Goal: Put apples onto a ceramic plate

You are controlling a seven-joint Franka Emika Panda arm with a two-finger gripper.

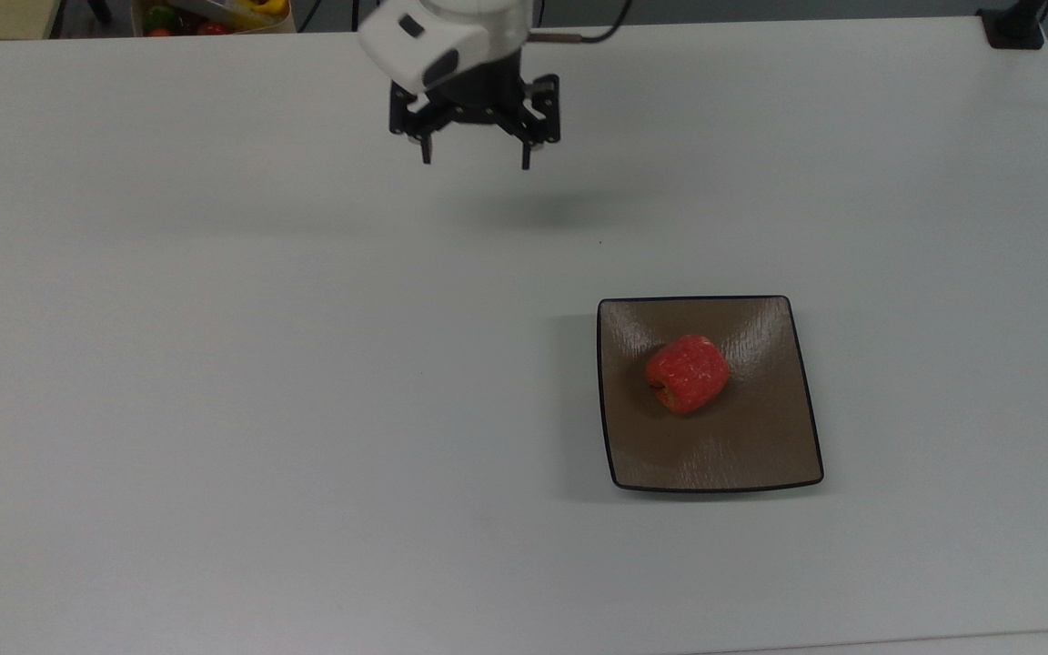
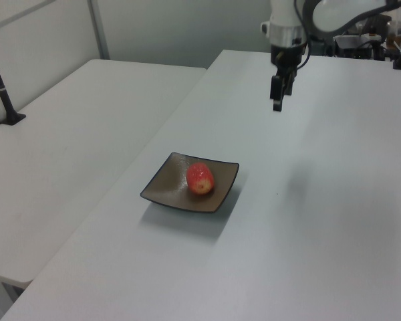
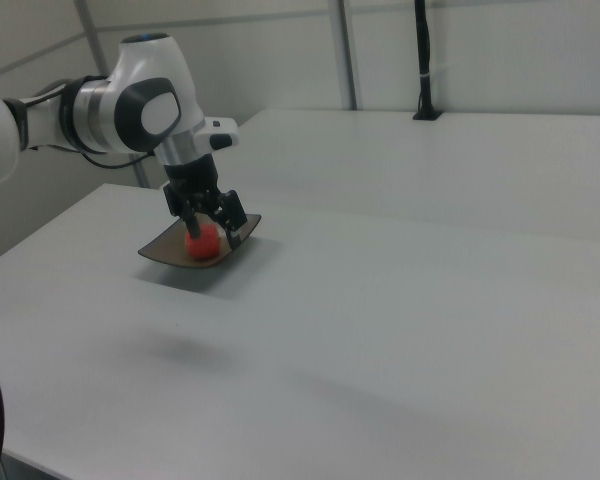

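A small red apple (image 1: 687, 374) with pale speckles lies near the middle of the square brown plate (image 1: 715, 450), stem dimple turned to the top view's left. Apple (image 2: 200, 178) and plate (image 2: 162, 190) also appear in the left view. My gripper (image 1: 476, 164) hangs open and empty above the bare table, well off the plate toward the top view's upper left. The left view has the gripper (image 2: 278, 103) high over the table behind the plate. From the right view the gripper (image 3: 211, 231) overlaps the apple (image 3: 202, 245) and plate (image 3: 164, 251), which lie beyond it.
A box of colourful produce (image 1: 213, 15) sits past the table's far edge at the top view's upper left. A black post base (image 1: 1015, 27) stands at the upper right corner. A second table (image 2: 67, 127) with a black pole (image 2: 3, 90) adjoins in the left view.
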